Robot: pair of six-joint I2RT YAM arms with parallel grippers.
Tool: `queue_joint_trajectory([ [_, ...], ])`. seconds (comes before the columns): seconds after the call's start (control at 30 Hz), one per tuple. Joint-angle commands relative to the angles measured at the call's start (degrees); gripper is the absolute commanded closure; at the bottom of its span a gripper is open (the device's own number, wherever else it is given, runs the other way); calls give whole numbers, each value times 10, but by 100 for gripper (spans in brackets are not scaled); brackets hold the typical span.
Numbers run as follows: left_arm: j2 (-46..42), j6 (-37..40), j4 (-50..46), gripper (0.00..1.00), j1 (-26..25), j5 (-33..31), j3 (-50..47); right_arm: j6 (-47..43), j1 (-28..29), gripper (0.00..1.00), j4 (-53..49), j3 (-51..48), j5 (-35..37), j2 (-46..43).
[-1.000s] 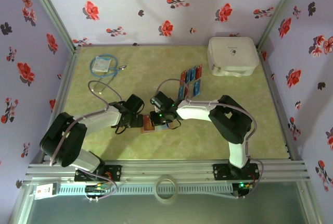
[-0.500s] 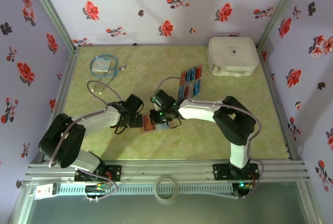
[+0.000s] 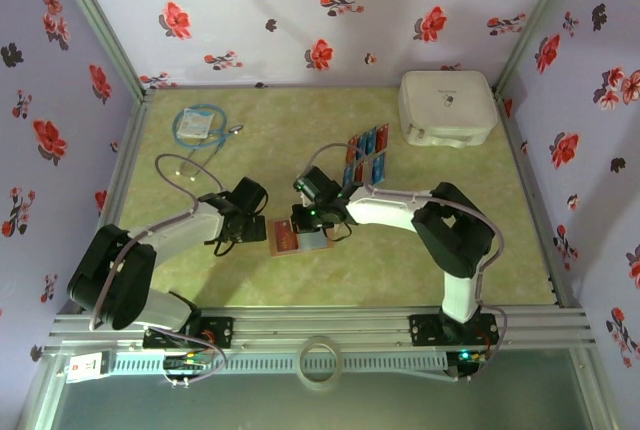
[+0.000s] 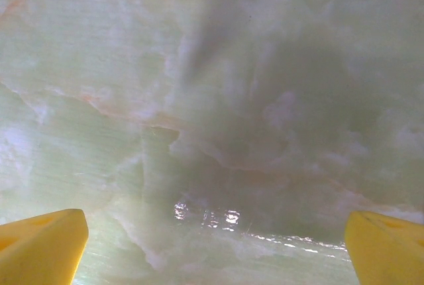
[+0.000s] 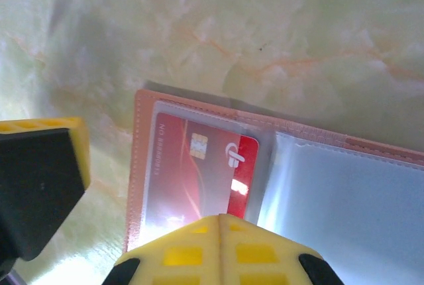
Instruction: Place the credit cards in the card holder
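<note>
**Red card in the open card holder**

The card holder (image 3: 297, 239) is small and reddish-brown. It lies open and flat on the green table (image 3: 200, 280), about in the middle. It has clear pockets inside. One red card (image 5: 199, 166) with a little chip sits in one pocket.

The right gripper (image 3: 312, 222) hangs just over the far edge of the card holder. Its yellow fingers (image 5: 185, 255) are pressed together, with nothing between them.

The left gripper (image 3: 245, 227) is just left of the card holder, not touching it. Its fingers are spread wide over bare table.

More red and blue credit cards (image 3: 366, 155) lie in two rows farther back, to the right. A white box (image 3: 447, 107) sits in the far right corner. A blue cord (image 3: 198, 125) lies far left.
</note>
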Motion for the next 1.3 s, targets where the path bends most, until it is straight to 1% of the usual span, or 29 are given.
queue_joint_trajectory([
  [0.0, 10, 0, -9, 0, 3, -7, 10, -2, 0, 100, 3, 9, -7, 15],
  [0.53, 36, 4, 14, 0, 3, 6, 5, 7, 16, 100, 11, 20, -13, 42],
  [0.67, 36, 5, 15, 0, 3, 7, 7, 7, 17, 100, 6, 24, -13, 34],
  [0.83, 26, 13, 9, 0, 3, 6, 12, -6, 11, 100, -12, 20, -2, -5],
  [0.87, 21, 14, 8, 0, 3, 7, 14, -8, 7, 98, -16, 17, 1, -14],
  [1.0, -3, 18, -3, 0, 3, 6, 22, -20, -18, 81, -26, -12, 16, -62],
  [1.07, -12, 17, -8, 0, 3, 8, 27, -27, -35, 74, -25, -30, 17, -82],
  [1.17, -25, 14, -11, 0, -2, 18, 32, -36, -59, 69, -20, -52, 11, -101],
  [1.27, -35, 4, -10, 0, -15, 24, 36, -48, -72, 66, -16, -61, 2, -105],
])
